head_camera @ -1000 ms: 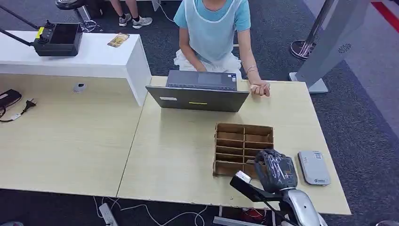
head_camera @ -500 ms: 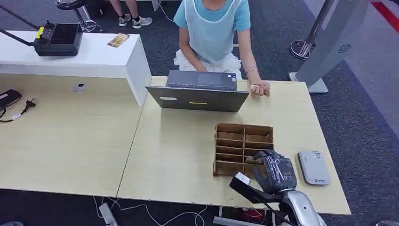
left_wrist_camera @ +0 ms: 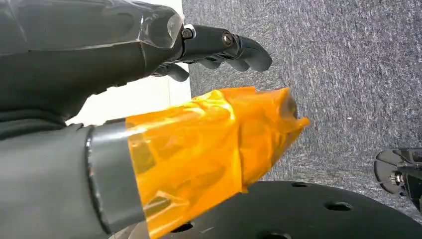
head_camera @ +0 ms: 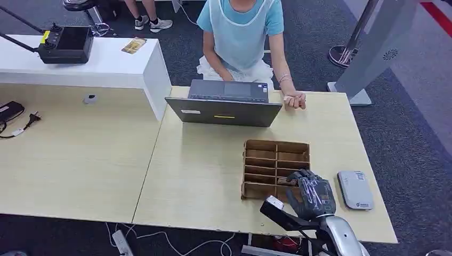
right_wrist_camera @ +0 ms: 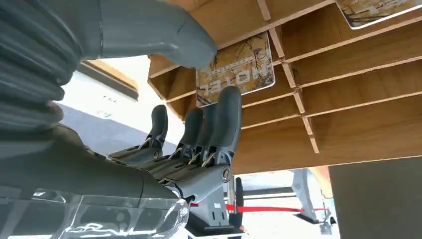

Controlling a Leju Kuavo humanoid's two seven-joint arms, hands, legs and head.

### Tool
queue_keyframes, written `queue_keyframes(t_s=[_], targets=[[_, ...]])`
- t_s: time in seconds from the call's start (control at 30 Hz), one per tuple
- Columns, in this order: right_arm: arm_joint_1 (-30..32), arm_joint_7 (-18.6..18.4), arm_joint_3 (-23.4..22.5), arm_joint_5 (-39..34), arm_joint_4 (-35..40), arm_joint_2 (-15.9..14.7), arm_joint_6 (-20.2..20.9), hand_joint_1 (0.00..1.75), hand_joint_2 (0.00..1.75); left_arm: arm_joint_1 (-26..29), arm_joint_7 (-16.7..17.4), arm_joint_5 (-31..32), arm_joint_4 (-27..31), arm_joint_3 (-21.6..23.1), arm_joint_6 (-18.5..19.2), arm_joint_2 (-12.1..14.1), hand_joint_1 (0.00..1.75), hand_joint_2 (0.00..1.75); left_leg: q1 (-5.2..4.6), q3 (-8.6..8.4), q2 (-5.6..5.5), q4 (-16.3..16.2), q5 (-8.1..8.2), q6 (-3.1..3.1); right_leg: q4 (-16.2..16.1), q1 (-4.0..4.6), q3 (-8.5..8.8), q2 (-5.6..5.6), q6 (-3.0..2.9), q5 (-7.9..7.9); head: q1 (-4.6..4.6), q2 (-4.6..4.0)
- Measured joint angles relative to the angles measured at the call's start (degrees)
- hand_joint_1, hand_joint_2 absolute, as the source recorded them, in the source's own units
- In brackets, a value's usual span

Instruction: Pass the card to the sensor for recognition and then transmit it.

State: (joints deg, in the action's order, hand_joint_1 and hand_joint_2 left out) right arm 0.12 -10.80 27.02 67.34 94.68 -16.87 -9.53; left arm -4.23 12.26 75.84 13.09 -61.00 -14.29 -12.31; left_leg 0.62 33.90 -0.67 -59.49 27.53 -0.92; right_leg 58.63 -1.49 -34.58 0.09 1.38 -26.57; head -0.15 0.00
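right hand [head_camera: 312,195] sits a touch lower over the near edge of the brown wooden slotted card box [head_camera: 276,169] than a second ago, its wrist drawn slightly back toward the table's front edge; the person's hand, the laptop and the reader lie as they did.

in the right wrist view the hand [right_wrist_camera: 199,124] has its thick grey thumb pressed on one face of the beige patterned card [right_wrist_camera: 236,68] and its dark fingers [right_wrist_camera: 225,122] raised against the other side, so the card looks pinched while it stands in a slot of the box [right_wrist_camera: 348,99]. a second patterned card [right_wrist_camera: 375,11] lies in another slot further along.

left hand [left_wrist_camera: 219,47] shows in the left wrist view with its dark fingers loosely curled and nothing between them, an orange taped thumb in front, over grey carpet.

the box stands on the pale wood table [head_camera: 202,176]. just beside the box, on the side away from the table's middle, lies the flat grey card sensor [head_camera: 355,189]. beyond the box, an open dark grey laptop [head_camera: 224,104] faces a person in a light blue top [head_camera: 240,32], whose hand [head_camera: 294,100] rests on the table next to the laptop. well apart from the box, across a second pale table [head_camera: 74,154], a white counter [head_camera: 106,66] carries a black controller with a screen [head_camera: 66,45]. dark grey carpet [head_camera: 416,149] surrounds the tables.
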Motion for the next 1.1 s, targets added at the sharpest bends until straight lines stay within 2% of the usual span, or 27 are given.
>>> queue_keyframes(t_s=[0.07, 0.13, 0.2, 0.27, 0.37, 0.4, 0.43, 0.5, 0.77, 1.1], targets=[[0.0, 0.2, 0.0, 0.0, 0.0, 0.0, -0.1, 0.99, 1.75, 0.0, 0.0, 0.0, 0.0, 0.0, 0.0, 0.0, 0.0, 0.0, 0.0, 0.0, 0.0, 0.0, 0.0, 0.0, 0.0, 0.0, 0.0, 0.0, 0.0, 0.0, 0.0, 0.0], [0.1, 0.4, 0.0, 0.0, 0.3, 0.0, -0.2, 1.03, 1.75, 0.0, 0.0, 0.0, 0.0, 0.0, 0.0, 0.0, 0.0, 0.0, 0.0, 0.0, 0.0, 0.0, 0.0, 0.0, 0.0, 0.0, 0.0, 0.0, 0.0, 0.0, 0.0, 0.0], [0.1, 0.6, -0.1, -0.1, 0.4, 0.0, -0.4, 0.84, 1.75, 0.0, 0.0, 0.0, 0.0, 0.0, 0.0, 0.0, 0.0, 0.0, 0.0, 0.0, 0.0, 0.0, 0.0, 0.0, 0.0, 0.0, 0.0, 0.0, 0.0, 0.0, -0.02, 0.0], [0.1, 0.8, -0.1, 0.0, 0.7, 0.0, -0.8, 0.8, 1.75, 0.0, 0.0, 0.0, 0.0, 0.0, 0.0, 0.0, 0.0, 0.0, 0.0, 0.0, 0.0, 0.0, 0.0, 0.0, 0.0, 0.0, 0.0, 0.0, 0.0, 0.0, 0.0, 0.0], [0.1, 1.1, -0.1, 0.0, 1.2, 0.0, -1.2, 0.84, 1.75, 0.0, 0.0, 0.0, 0.0, -0.1, 0.0, 0.0, 0.0, 0.0, 0.0, 0.0, 0.0, 0.0, 0.0, 0.0, 0.0, 0.0, 0.0, 0.0, 0.0, 0.0, 0.0, 0.0], [0.1, 1.3, -0.1, 0.1, 1.4, 0.0, -1.3, 0.77, 1.75, 0.0, 0.0, 0.0, 0.0, -0.2, 0.0, 0.0, 0.0, 0.0, 0.0, 0.0, 0.0, 0.0, 0.0, 0.0, 0.0, 0.0, 0.0, 0.0, 0.0, 0.0, 0.0, 0.0], [0.1, 1.4, -0.1, 0.2, 1.6, 0.0, -1.4, 0.77, 1.75, 0.0, 0.0, 0.0, 0.0, -0.2, 0.0, 0.0, 0.0, 0.0, 0.0, 0.0, 0.0, 0.0, 0.0, 0.0, 0.0, 0.0, 0.0, 0.0, 0.0, 0.0, 0.0, 0.0], [0.0, 1.6, -0.1, 0.3, 1.9, 0.0, -1.6, 0.61, 1.75, 0.0, 0.0, 0.0, 0.0, -0.3, 0.0, 0.0, 0.0, 0.0, 0.0, 0.01, 0.0, 0.0, 0.0, 0.0, 0.0, 0.0, 0.0, 0.0, 0.0, 0.0, 0.0, 0.0], [-0.3, 1.9, 0.0, 1.2, 3.2, 0.0, -3.0, 0.61, 1.75, 0.0, -0.1, -0.1, 0.0, -0.4, 0.0, 0.0, 0.0, 0.0, 0.0, 0.01, 0.0, 0.0, 0.0, 0.0, 0.0, 0.0, 0.01, 0.0, 0.0, 0.0, 0.0, 0.0], [-2.1, 2.4, 0.9, 1.7, 1.6, 0.8, -2.6, 0.77, 1.75, 0.0, -0.7, 0.2, 0.0, -0.4, 0.0, 0.0, 0.0, 0.0, 0.0, 0.01, -0.01, 0.0, 0.0, 0.0, 0.0, 0.0, 0.01, -0.01, 0.0, 0.0, 0.0, 0.0]])
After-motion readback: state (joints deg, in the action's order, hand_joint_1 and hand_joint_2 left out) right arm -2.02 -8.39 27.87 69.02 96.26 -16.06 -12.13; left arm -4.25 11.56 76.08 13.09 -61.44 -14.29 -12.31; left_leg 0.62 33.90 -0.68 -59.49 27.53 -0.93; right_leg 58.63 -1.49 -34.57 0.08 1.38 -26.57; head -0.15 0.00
